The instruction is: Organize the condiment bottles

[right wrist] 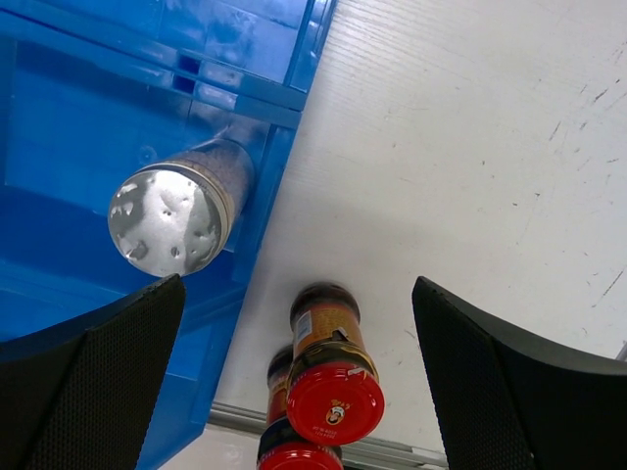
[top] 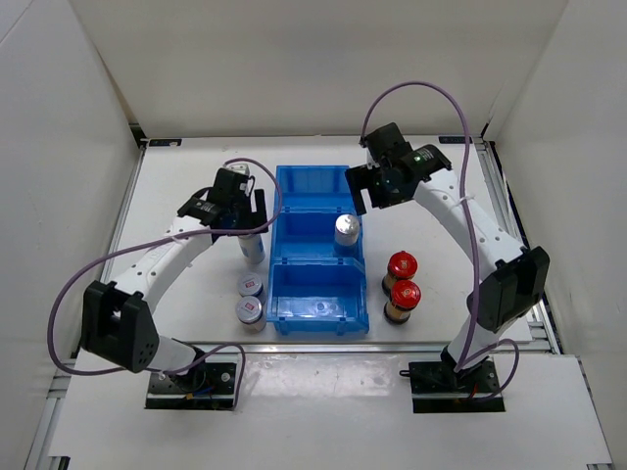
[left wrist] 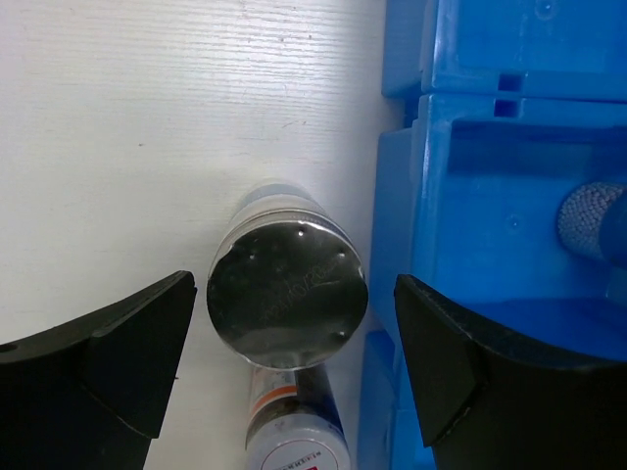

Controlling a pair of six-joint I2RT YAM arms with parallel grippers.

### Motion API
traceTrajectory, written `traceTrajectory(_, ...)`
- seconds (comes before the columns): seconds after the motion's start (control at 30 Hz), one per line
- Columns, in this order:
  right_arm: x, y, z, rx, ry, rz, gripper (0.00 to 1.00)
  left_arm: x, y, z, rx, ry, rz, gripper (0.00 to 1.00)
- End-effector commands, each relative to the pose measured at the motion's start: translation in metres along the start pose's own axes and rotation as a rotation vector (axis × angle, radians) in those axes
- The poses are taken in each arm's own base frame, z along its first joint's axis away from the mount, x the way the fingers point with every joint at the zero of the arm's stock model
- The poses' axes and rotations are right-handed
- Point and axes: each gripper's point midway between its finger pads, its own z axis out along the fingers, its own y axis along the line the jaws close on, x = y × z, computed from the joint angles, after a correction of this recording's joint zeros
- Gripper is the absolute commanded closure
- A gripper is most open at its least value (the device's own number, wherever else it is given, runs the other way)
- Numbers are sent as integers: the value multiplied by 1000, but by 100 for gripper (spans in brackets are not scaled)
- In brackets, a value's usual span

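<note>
Blue bin (top: pixel 313 191), red-capped brownish bottles (top: pixel 401 265), silver-capped bottles (top: pixel 346 229), white scuffed table (top: pixel 441 284).

Bright, even light — soft shadows, near black edges blurred in wrist views.

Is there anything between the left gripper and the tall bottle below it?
Nothing visible lies between the open left gripper and the bottle. However, the bin wall stands close beside the bottle, under one finger, and might block its descent.

Glossy blue plastic bin (top: pixel 313 191), mirror-bright metal cap (left wrist: pixel 287 294), shiny red caps (right wrist: pixel 334 401), matt scuffed white table (right wrist: pixel 470 147).
</note>
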Motion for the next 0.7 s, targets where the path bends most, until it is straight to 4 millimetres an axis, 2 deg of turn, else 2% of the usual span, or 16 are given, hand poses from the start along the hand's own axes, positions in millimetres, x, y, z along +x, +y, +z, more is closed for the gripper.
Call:
traceTrajectory(0.0, 1, 3, -12, -28, -25, -1, 0, -4, -3, 6, 5, -18, -9, 8)
traceTrajectory(0.2, 1, 1, -13, -33, -31, 7, 0, -22, -7, 13, 2, -62, -7, 11)
traceTrajectory(0.37, 7, 0, -12, -32, -19, 6, 0, -27, -8, 17, -7, -65, -8, 21)
traceTrajectory(0.4, 10, 0, -10, -30, -10, 5, 0, -28, -7, 17, -15, -68, -8, 31)
traceTrajectory(0.47, 12, 0, -11, -30, -10, 5, 0, -25, -3, 13, -31, -61, -6, 44)
traceTrajectory(0.5, 11, -1, -15, -32, -20, 6, 0, -28, -3, 8, -26, -75, -9, 57)
traceTrajectory(0.57, 17, -1, -11, -29, -1, 4, 0, -38, 4, -2, -62, -105, -13, 68)
traceTrajectory(0.6, 16, -3, -14, -20, -11, 5, 0, -44, 6, -12, -70, -126, -7, 79)
traceTrajectory(0.63, 19, -3, -12, -18, -2, 4, 0, -52, 9, -19, -87, -151, -12, 84)
traceTrajectory(0.67, 17, -7, -15, 1, -16, 5, 0, -68, 6, -30, -82, -189, -22, 89)
